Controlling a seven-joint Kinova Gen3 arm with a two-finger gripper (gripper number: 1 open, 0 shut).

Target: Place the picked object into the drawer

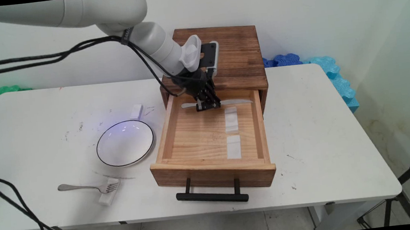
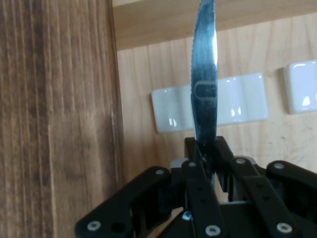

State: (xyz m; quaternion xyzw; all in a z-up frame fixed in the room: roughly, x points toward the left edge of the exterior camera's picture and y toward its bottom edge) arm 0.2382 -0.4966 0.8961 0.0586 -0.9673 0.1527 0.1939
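My gripper (image 1: 208,105) reaches down into the back of an open wooden drawer (image 1: 214,174) and is shut on a silver table knife (image 1: 239,101). The knife lies level across the drawer, handle to the left and blade to the right. In the hand view the serrated blade (image 2: 204,74) rises from between the closed fingers of the gripper (image 2: 205,148) and crosses over a white ceramic rest (image 2: 237,104). A second white rest (image 2: 301,87) lies beside it. Whether the blade touches the rest I cannot tell.
The drawer belongs to a dark wooden cabinet (image 1: 236,52) and has a black handle (image 1: 211,196). Two white rests (image 1: 231,120) (image 1: 233,146) lie inside it. Left of it are a white plate (image 1: 125,142), a small white rest (image 1: 136,111), and a fork (image 1: 84,187) propped on another rest (image 1: 109,193).
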